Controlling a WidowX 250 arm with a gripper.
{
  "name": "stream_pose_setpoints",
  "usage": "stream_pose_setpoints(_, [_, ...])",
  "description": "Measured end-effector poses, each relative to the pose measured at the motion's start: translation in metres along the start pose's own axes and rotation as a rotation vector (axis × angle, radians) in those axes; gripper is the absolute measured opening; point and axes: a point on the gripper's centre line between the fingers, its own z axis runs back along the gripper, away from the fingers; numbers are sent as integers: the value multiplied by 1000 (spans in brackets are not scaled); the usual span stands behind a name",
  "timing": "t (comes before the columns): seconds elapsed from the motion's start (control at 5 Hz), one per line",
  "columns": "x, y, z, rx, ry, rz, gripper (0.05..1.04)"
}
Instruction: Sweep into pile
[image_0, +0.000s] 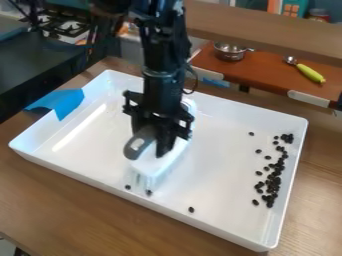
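Observation:
My gripper (159, 142) hangs down over the left-centre of the white tray (220, 200), shut on the grey handle of a white brush (167, 159). The brush lies at a slant across the tray floor, partly hidden behind the gripper and arm. Many small dark beans (272, 182) lie in a loose band along the tray's right side. A few stray ones sit near the front wall: one bean (191, 209) by itself, and two more close to the brush's front end.
Blue tape (67, 102) covers part of the tray's left wall. Behind the tray, a brown shelf (264, 70) holds a metal pot (230, 51) and a green-handled utensil (310, 73). A stove (67, 27) stands at the upper left. Wooden table (87, 210) surrounds the tray.

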Motion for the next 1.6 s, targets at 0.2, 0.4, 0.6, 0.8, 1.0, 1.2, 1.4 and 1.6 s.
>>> stream_pose_setpoints(0.2, [-1,-3,1,-4,8,9,486])
stream_pose_setpoints(0.4, [-5,-4,1,-7,17,-1,486])
stream_pose_setpoints(0.6, [-11,-3,1,-15,20,-12,486])
stream_pose_setpoints(0.8, [-15,-3,0,-50,29,4,486])
stream_pose_setpoints(1.0, [-15,-10,0,-99,33,39,486])
stream_pose_setpoints(1.2, [-11,-17,-1,-144,25,92,486])
stream_pose_setpoints(1.4, [-1,-24,0,-172,7,148,486])
stream_pose_setpoints(1.6, [10,-38,-1,-190,-5,181,486])
